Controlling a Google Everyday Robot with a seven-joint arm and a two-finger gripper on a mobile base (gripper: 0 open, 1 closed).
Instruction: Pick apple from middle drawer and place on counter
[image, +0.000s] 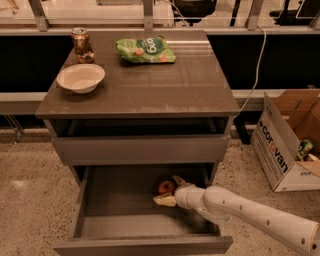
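Observation:
The apple (166, 187), small and red-orange, lies on the grey floor of the pulled-out middle drawer (120, 200), toward its back right. My gripper (165, 190) reaches into the drawer from the right on a white arm. It is open, with one pale finger behind the apple and the other in front of it. The apple still rests on the drawer floor. The brown-grey counter (165, 85) tops the cabinet above.
On the counter stand a white bowl (80, 77), a can (80, 43) and a green chip bag (145, 49). The shallower drawer (140, 148) above hangs over the open one. A cardboard box (287, 142) stands on the floor at the right.

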